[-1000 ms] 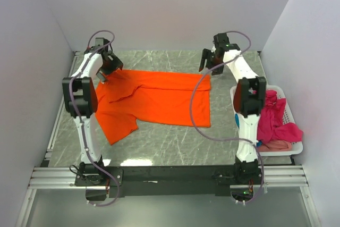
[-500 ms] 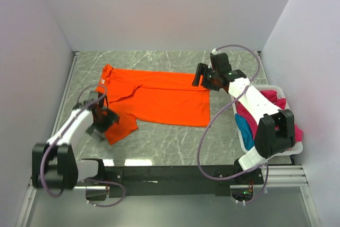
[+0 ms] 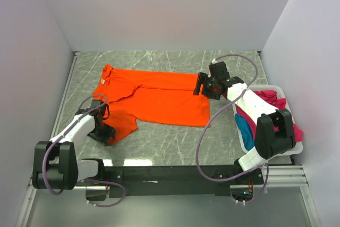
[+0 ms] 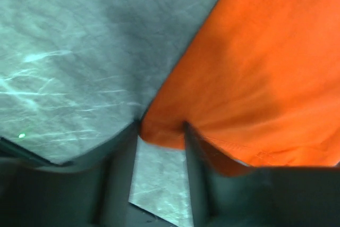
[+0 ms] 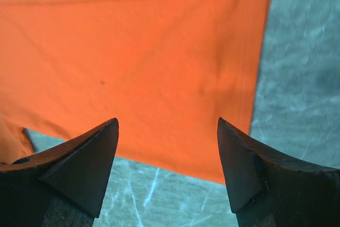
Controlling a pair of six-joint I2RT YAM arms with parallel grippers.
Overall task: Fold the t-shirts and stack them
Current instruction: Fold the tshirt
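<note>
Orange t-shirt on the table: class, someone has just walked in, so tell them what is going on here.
Two robot arms are working on the orange t-shirt, which lies spread out on the table. The left gripper is down at the shirt's near-left corner, with its jaws apart on either side of the cloth edge and not clamped. The right gripper hovers with its jaws open over the shirt's right edge. A magenta shirt and a teal shirt sit in the white basket at the right.
</note>
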